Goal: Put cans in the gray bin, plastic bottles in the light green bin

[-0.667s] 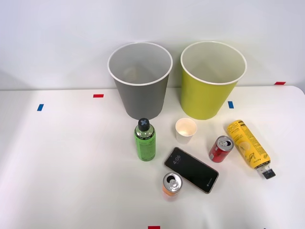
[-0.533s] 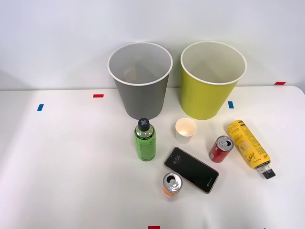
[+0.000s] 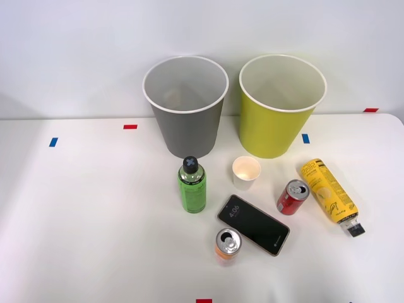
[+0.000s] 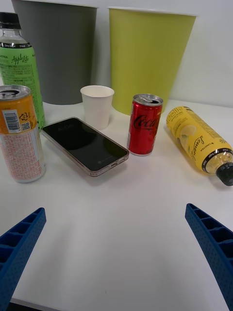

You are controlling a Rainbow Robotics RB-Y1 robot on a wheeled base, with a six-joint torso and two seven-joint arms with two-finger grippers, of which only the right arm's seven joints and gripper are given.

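Right gripper (image 4: 116, 257) spread wide, holding nothing, low over the table (image 3: 95, 221) at its near edge. Gray bin (image 3: 185, 107) far left, light green bin (image 3: 278, 107) far right. Green bottle (image 3: 192, 184) upright near the gray bin. Yellow bottle (image 3: 329, 192) lying at right, red can (image 3: 292, 197) just left of it. Orange can (image 3: 226, 243) nearest, close to the phone (image 3: 254, 225). Paper cup (image 3: 245, 172) between the bins and the phone.

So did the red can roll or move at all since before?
No. The red can stands in the same spot, between the phone and the yellow bottle, in front of the green bin.
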